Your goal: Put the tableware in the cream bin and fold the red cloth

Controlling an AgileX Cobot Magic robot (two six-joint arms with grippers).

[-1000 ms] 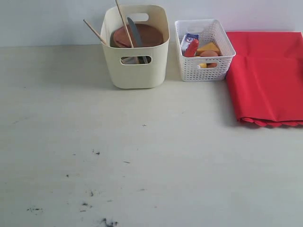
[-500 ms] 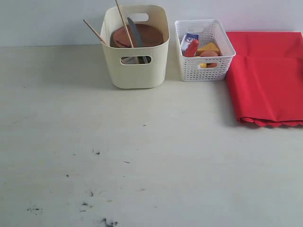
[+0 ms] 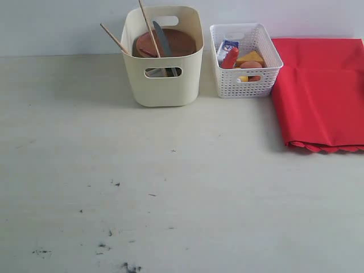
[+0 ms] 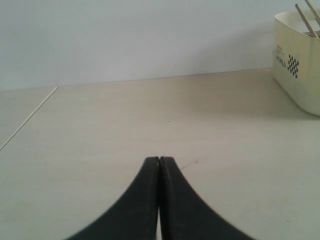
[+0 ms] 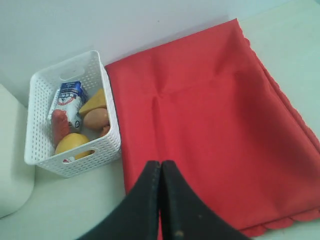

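Inside cream bin (image 3: 165, 85), tableware (image 3: 173, 41) mostly hidden, red cloth (image 3: 321, 91) cut off by frame, left tool (image 4: 159, 160) and right tool (image 5: 161, 163) clenched

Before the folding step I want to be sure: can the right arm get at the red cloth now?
Probably yes. Its shut fingers hang over the red cloth, with nothing between them. The white basket stands beside the cloth, not on it. The fingers must open first.

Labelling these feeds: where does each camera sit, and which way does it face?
Exterior: raised, facing table, cream bin, white basket, red cloth; no robot shows.
Left wrist: low over table, facing wall; shut left tool shows.
Right wrist: high, looking down; shut right tool shows.
Shared: exterior and right wrist both show basket and cloth.
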